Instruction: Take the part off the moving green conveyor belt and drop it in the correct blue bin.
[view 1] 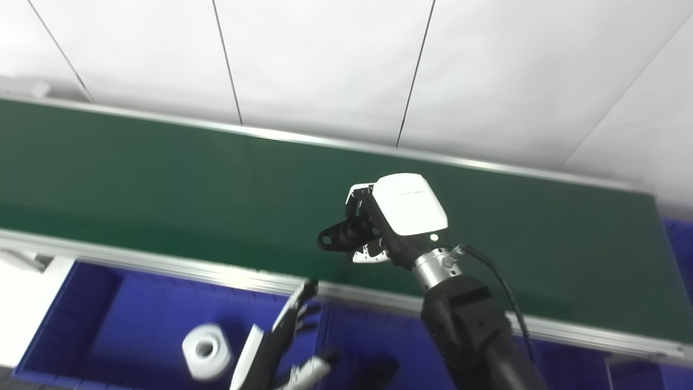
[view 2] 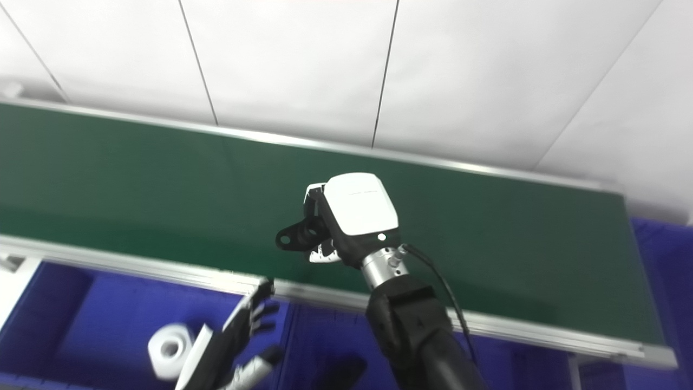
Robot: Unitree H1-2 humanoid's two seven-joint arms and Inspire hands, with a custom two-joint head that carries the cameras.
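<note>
Left eye view: right hand (view 1: 379, 227) over green conveyor belt (view 1: 162, 179), fingers closed on black part (view 1: 338, 237); looks rigid, light, eyelet protruding. Left hand (view 1: 281, 346) spread, empty, above blue bin (view 1: 108, 309) holding white roll (view 1: 207, 350).

green belt (view 1: 162, 179), blue bin (view 1: 130, 319), white roll (view 1: 207, 350)

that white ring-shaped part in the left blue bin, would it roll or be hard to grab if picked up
The white ring part looks like a short, thick-walled cylinder with a central hole, so probably rigid rather than floppy. It seems tilted toward its curved side in the blue bin, so a nudge may roll it. Its smooth surface could be slightly slippery; the hole offers fingers a purchase.
</note>
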